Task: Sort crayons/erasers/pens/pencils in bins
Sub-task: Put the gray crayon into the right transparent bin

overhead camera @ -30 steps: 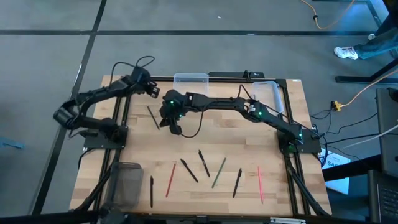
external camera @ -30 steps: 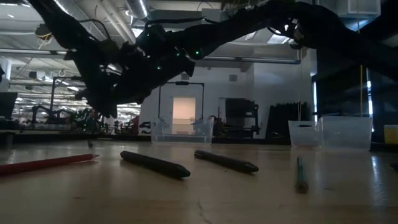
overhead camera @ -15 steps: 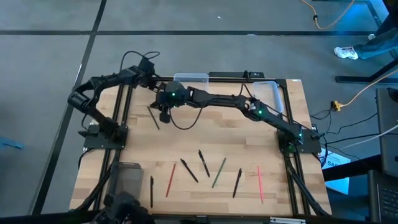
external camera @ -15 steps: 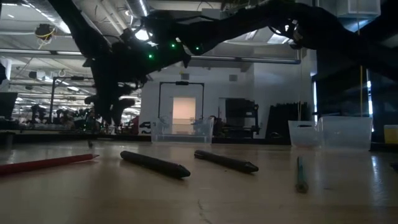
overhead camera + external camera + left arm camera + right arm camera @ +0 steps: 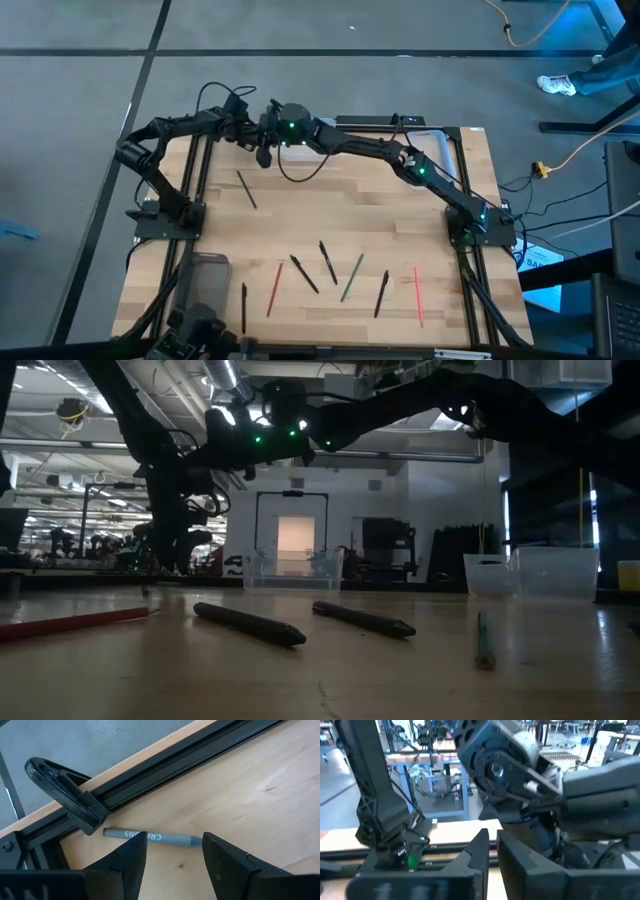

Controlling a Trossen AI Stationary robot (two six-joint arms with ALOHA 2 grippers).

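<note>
Beside the rear clear bin, left gripper jaws are spread above a grey crayon, right gripper jaws nearly closed, empty.

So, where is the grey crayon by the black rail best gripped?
Take the grey crayon at its middle, across the thin barrel, jaws coming straight down: it lies flat on the table, and the black rail beside it likely blocks a sideways approach.

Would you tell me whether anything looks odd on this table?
Yes: both arms crowd the wooden table's far-left corner. The right gripper, reaching across, sits close beside the left gripper, which hangs open above a grey crayon.
</note>
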